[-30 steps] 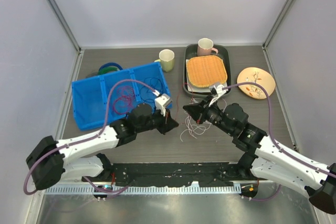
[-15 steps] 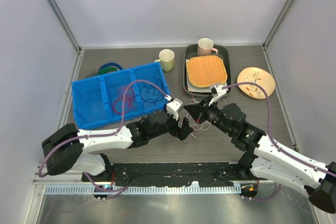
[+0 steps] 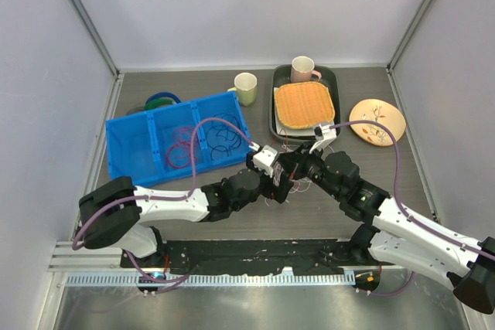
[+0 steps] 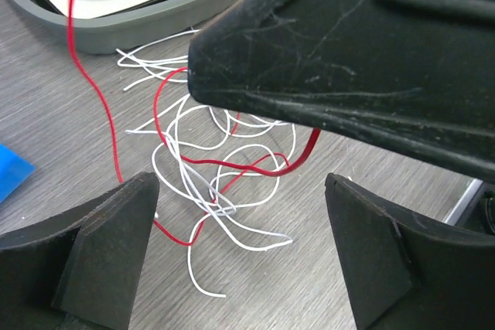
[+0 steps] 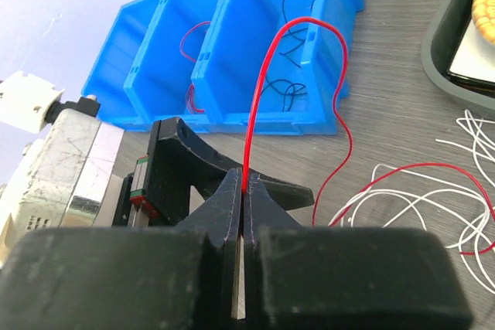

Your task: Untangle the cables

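Note:
A tangle of white and red cables [image 4: 220, 168] lies on the table. My left gripper [image 4: 241, 182] hovers well above it, open, with a finger on each side and nothing held. My right gripper [image 5: 244, 182] is shut on a red cable [image 5: 259, 98], which arches up from the fingertips and drops to the loose white cables [image 5: 433, 199]. In the top view the left gripper [image 3: 277, 182] sits right under the right gripper [image 3: 288, 166], and they hide most of the tangle. In the left wrist view the right gripper's black finger [image 4: 348, 75] looms over the wires.
The blue bin [image 3: 131, 141] at the left holds red loops [image 3: 182, 152] and black loops [image 3: 222, 137] in separate compartments. Behind are a tray [image 3: 276, 110] with a woven mat [image 3: 305, 104], a pink mug [image 3: 302, 69], a pale cup [image 3: 245, 87] and a flowered plate [image 3: 377, 121].
My left gripper has opened and moved right from beside the bin to the tangle under the right gripper. The right gripper has kept its place, still shut on the red cable.

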Controlling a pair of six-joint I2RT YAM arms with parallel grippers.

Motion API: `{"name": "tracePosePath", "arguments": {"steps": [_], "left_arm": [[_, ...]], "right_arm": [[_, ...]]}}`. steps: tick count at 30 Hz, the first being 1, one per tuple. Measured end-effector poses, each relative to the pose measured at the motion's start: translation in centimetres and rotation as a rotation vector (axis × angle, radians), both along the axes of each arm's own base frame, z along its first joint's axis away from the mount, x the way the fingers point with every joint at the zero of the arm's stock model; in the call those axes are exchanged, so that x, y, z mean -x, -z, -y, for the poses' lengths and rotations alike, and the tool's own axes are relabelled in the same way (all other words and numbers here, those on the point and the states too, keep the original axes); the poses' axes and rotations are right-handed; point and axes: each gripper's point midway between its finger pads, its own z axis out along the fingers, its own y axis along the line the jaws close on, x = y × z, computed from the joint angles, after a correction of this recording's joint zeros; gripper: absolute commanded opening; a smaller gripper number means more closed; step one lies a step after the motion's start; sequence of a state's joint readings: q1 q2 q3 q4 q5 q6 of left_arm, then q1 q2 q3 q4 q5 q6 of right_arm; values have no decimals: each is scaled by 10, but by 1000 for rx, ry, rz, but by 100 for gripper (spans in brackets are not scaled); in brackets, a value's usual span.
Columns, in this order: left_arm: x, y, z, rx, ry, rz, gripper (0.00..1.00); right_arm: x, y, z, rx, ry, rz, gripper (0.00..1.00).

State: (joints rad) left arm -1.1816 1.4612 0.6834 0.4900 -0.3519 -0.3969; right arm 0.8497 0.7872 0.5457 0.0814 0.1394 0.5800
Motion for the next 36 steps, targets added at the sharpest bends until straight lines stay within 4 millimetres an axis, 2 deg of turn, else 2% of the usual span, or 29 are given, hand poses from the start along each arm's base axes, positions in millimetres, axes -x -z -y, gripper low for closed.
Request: {"name": "tracePosePath", "arguments": {"steps": [2,3,5,16,19,22,23,24,25,27,31,32,33,36], "left_arm": [[-3,0,-1,-7,-20,9,86],[-5,0,-2,-9,-29,12,78],[-7,-2,-3,-5,-53,20,69],[-19,-18,-8,78,-121,76,68],[-19,-25,-5,125,-110,99,58],[-19,-33,-1,155,-98,122,30],[-20,-34,0,158,-95,128,5],[-20,-34,1,162,-93,132,0],[-20,-35,1,163,-93,135,0],[-21,-35,1,156,-96,144,0],[-23,-38,-9,156,-130,149,0],[-23,-39,-14,152,-147,148,0],[-24,-41,-21,150,-168,146,0],[-26,-54,-39,174,-238,130,0]], "right_arm": [[-3,1,3,1,19,-3,1],[-4,1,3,0,26,-5,1],[-4,1,4,-4,34,-9,1],[0,-8,-4,-100,23,-59,1],[2,-11,-6,-145,22,-91,1],[3,-12,-7,-180,30,-121,1],[4,-12,-8,-191,31,-134,1],[4,-12,-9,-196,31,-142,1],[5,-11,-9,-201,33,-151,1],[4,-9,-8,-206,45,-166,7],[0,-2,2,-166,103,-183,33],[-2,1,6,-141,125,-184,37],[-3,3,11,-115,144,-180,46],[-6,8,28,-41,205,-158,58]]}}
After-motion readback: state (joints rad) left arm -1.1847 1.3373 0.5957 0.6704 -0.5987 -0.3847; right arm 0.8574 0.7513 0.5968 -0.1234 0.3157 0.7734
